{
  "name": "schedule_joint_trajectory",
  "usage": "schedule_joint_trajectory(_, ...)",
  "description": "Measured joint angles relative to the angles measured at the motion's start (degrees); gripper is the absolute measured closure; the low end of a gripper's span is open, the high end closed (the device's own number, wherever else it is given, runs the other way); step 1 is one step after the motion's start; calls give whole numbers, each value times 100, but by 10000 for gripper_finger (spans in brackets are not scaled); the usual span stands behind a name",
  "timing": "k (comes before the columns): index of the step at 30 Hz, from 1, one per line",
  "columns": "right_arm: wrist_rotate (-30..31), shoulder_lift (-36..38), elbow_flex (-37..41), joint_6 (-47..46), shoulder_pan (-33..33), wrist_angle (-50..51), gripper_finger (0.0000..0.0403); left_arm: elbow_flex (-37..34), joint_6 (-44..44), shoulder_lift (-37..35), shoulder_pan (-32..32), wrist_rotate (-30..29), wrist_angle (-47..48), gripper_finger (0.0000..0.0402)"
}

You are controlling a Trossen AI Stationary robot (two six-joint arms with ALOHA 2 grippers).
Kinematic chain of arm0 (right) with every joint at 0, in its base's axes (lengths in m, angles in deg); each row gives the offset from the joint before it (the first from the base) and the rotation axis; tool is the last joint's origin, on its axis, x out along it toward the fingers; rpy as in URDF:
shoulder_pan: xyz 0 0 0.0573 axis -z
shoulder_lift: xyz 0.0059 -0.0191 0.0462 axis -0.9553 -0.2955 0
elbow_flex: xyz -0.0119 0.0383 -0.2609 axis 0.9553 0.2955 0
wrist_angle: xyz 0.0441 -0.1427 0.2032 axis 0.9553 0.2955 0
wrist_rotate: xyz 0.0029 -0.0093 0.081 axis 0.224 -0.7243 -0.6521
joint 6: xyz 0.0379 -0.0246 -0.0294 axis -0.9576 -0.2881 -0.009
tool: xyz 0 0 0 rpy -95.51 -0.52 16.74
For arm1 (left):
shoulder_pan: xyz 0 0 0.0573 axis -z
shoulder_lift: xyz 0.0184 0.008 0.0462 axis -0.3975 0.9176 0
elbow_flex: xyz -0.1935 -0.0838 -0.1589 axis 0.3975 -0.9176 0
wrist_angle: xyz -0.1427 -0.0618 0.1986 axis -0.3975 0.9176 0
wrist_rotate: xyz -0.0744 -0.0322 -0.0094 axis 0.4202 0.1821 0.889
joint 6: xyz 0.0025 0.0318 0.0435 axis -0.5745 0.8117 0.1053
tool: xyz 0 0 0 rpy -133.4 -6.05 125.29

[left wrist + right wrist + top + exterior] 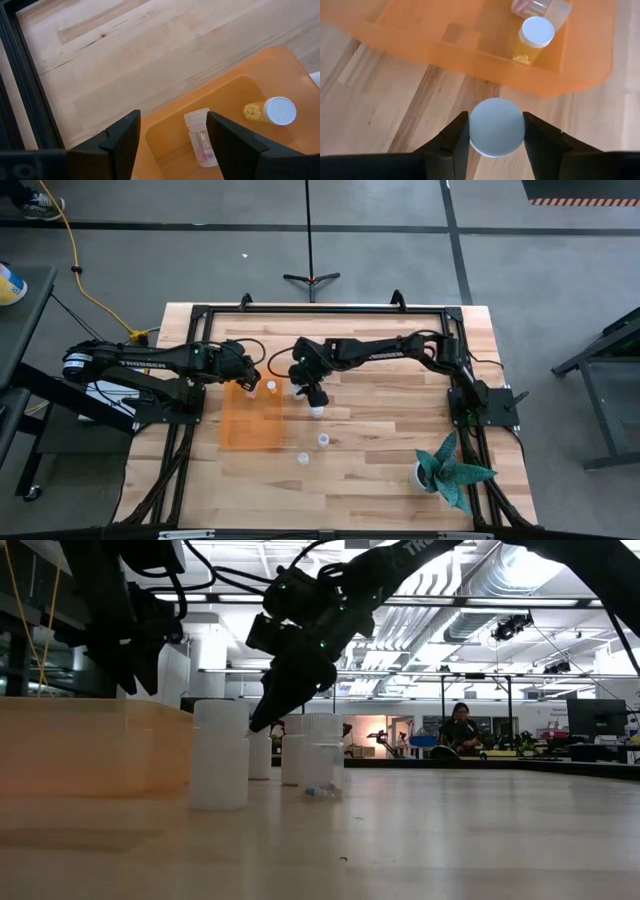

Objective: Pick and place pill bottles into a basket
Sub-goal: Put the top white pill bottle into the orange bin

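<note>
The orange basket (250, 420) lies on the table left of centre. Two pill bottles lie in it: a clear one (201, 142) and a white-capped one with yellow contents (272, 111), also in the right wrist view (534, 36). My right gripper (313, 394) is shut on a pill bottle (316, 410) just right of the basket. My left gripper (172, 145) hangs open and empty over the basket's far end (248, 380). Three more bottles stand on the table: one (271, 388) by the basket's far right corner and two (323, 441) (303, 458) nearer the front. My right gripper holds the bottle by its white cap (475, 127), pinched between the two fingers, one on each side. The fingers come from above, slanting toward the basket. The bottle is upright. I cannot tell whether its base is on the table.
A teal-green plant-like object (452, 470) stands at the table's near right corner. A black frame (200, 315) runs along the table's edges. A person (462, 728) sits far behind the table. Bare wood lies between the bottles and the plant.
</note>
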Motion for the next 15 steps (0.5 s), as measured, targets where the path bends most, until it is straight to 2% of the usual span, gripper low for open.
schedule_joint_trajectory(5,15,4,-424,-89,-38,41,250,0,0,0,0,0,0,142)
schedule_joint_trajectory(15,-91,7,-1226,15,-161,825,251,0,1,0,0,0,13,142)
